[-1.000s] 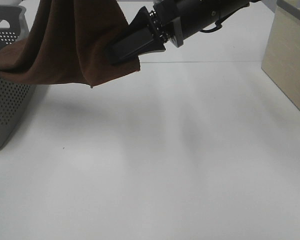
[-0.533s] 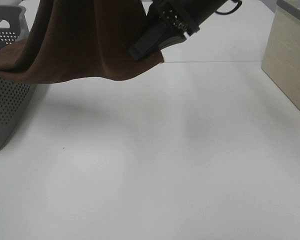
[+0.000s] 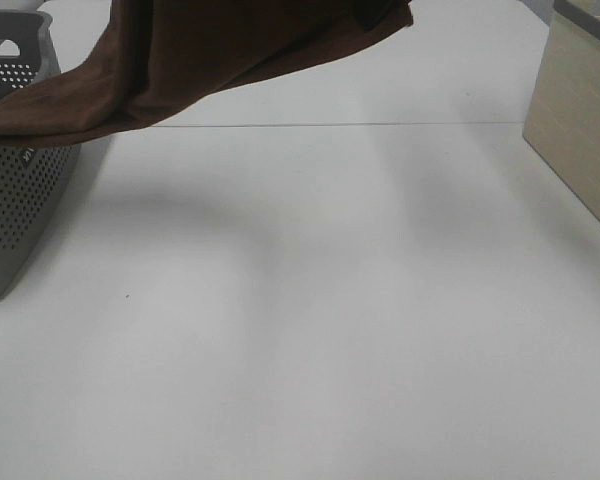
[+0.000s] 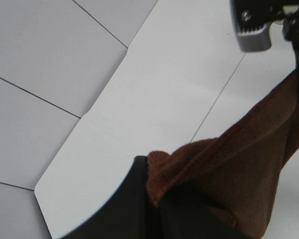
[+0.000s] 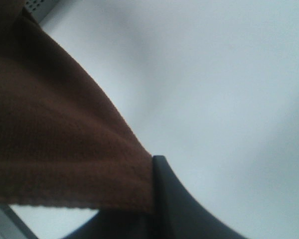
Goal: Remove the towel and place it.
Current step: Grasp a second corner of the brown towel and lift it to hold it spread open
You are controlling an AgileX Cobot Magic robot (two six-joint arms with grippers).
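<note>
In the high view, the white table (image 3: 330, 330) spreads wide from the centre to 6 o'clock. It is bounded at 9 o'clock by a grey perforated plastic basket (image 3: 20, 190) and at 3 o'clock by a pale wooden box (image 3: 580, 110). The dark reddish-brown terry towel (image 3: 210, 50) is stretched in the air from 1 o'clock across 12 and sags down to 10 o'clock, where its end lies over the basket's rim. Its lower edge hangs off the table, with a soft shadow under it. We cannot make out either tool in this view.

The left wrist view shows what the high view misses. The left tool (image 4: 154, 199) is tipped over the table's outer edge, its dark fingers (image 4: 114, 209) together and clamped on a bunched fold of the towel. From there the cloth rises towards a grey and black part of the other arm (image 4: 252, 30). Beyond the table edge we see grey floor tiles (image 4: 40, 50).

In the right wrist view, the right tool (image 5: 157, 199) has its fingers together on a hemmed edge of the towel. The cloth is drawn taut away from the tool, over open white table. A corner of the basket (image 5: 37, 7) peeps out behind the cloth. The picture is a little soft, but we can read the weave near the grip.
</note>
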